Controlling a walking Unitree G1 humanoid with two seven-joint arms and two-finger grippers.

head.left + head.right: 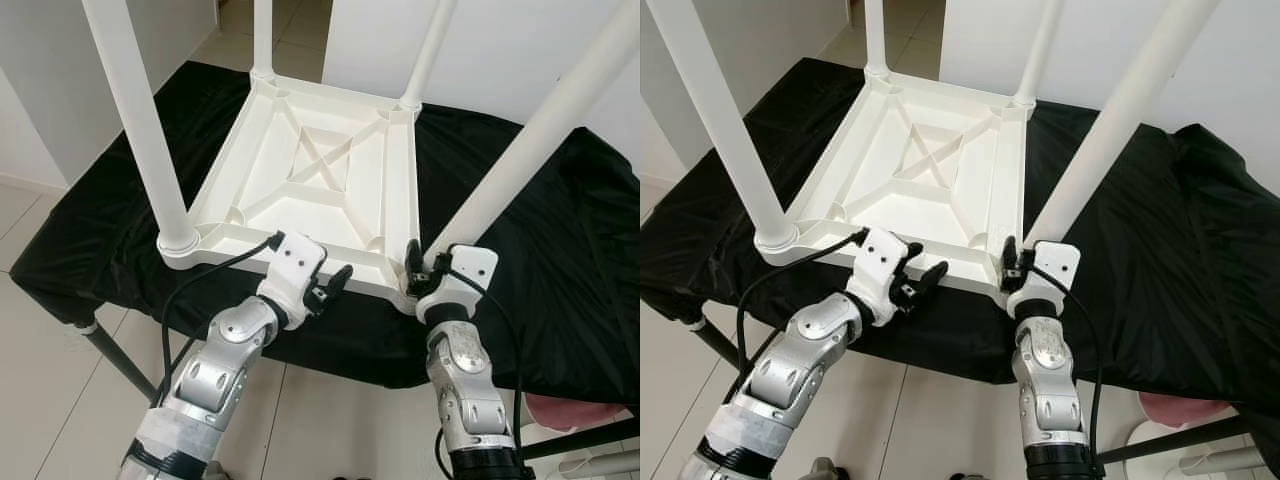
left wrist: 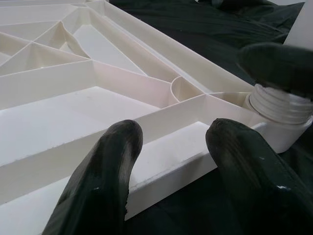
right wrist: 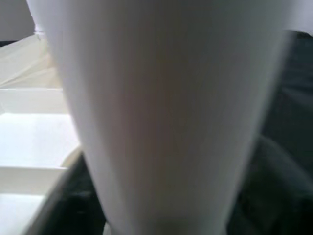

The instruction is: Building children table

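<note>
White tabletop [image 1: 310, 170] lies upside down on a black cloth [image 1: 560, 260] over a bench, ribbed underside up, four legs standing up from its corners. Left gripper [image 1: 330, 288] sits at the near rim, fingers [image 2: 105, 181] parted, one above the rim's inner ledge and one outside it over the cloth; not closed on anything. Just beyond its outer finger is the near right corner socket with a threaded collar [image 2: 279, 105]. Right gripper [image 1: 418, 270] is at that same corner, up against the base of the near right leg [image 1: 530, 150]; the leg fills the space straight ahead of it, very close and blurred. Its fingers seem to flank the leg base, but cannot tell if clamped. Near left leg [image 1: 140, 130] stands well off to the left gripper's outer side. Tile floor [image 1: 40, 330] below.
</note>
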